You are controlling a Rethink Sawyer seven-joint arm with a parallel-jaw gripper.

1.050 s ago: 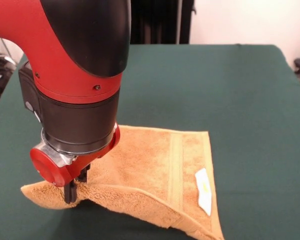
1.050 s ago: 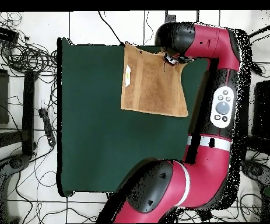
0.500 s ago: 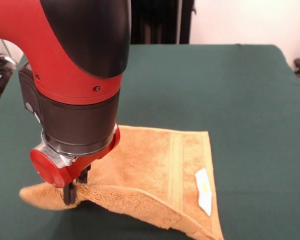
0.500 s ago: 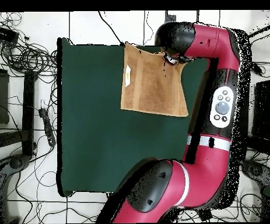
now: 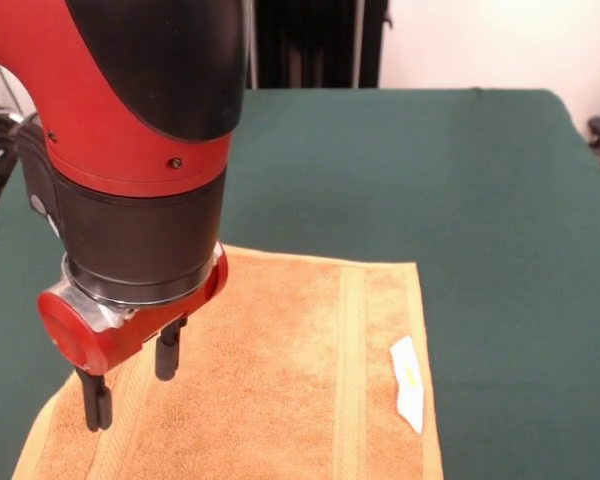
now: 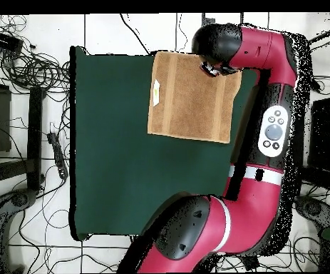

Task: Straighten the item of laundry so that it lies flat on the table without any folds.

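The item of laundry (image 5: 280,380) is a golden-orange towel lying spread out on the green table (image 5: 430,170), with no fold showing. A woven band (image 5: 352,370) and a white tag (image 5: 408,385) mark its right end. My gripper (image 5: 130,378) hangs open just above the towel's left near corner, its two black fingers (image 5: 166,352) apart and holding nothing. In the overhead view the towel (image 6: 189,100) lies at the table's (image 6: 125,164) top edge. The gripper (image 6: 212,68) is over its upper right corner there, mostly hidden under the arm.
The towel's near edge runs out of the front view at the bottom. Cables (image 6: 25,64) lie on the floor left of the table in the overhead view. The red arm (image 6: 267,143) runs along the table's right side.
The gripper has opened, let go of the towel's corner and risen slightly to the left. The raised, folded corner now lies flat on the table.
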